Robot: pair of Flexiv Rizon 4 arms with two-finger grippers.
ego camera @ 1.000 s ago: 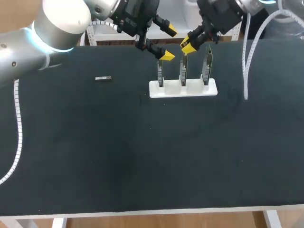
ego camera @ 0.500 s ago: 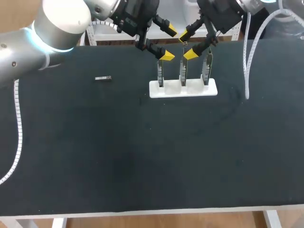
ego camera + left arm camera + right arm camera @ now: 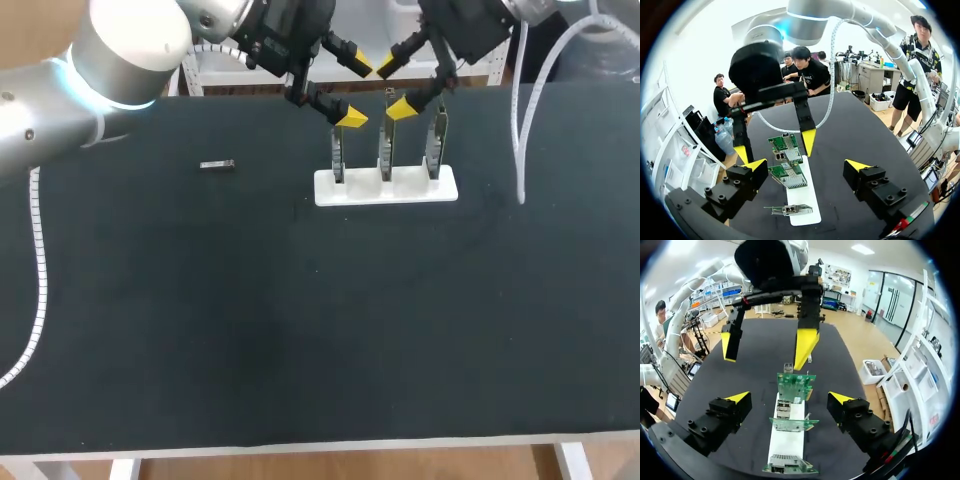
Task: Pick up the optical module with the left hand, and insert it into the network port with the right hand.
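Observation:
A white holder (image 3: 350, 190) carries three upright green circuit boards with network ports. My right gripper (image 3: 395, 87) hangs open just above the middle board (image 3: 385, 150), a fingertip on either side of its top edge and touching nothing. A slim metal piece (image 3: 788, 368) sticks up among the board tops between those fingers. My left gripper (image 3: 355, 92) is open and empty above the left board (image 3: 338, 160). A small grey optical module (image 3: 216, 165) lies flat on the black table, well left of the holder. From the left wrist, my left gripper (image 3: 806, 167) looks down on the boards (image 3: 785, 172).
The black mat covers the whole table (image 3: 300, 330). A white ribbed cable (image 3: 518, 150) hangs from my right arm past the holder's right side. Another ribbed cable (image 3: 38, 290) trails along the left edge.
My right gripper went from shut at the middle board's top to open, and drew slightly up and back. The left arm kept still.

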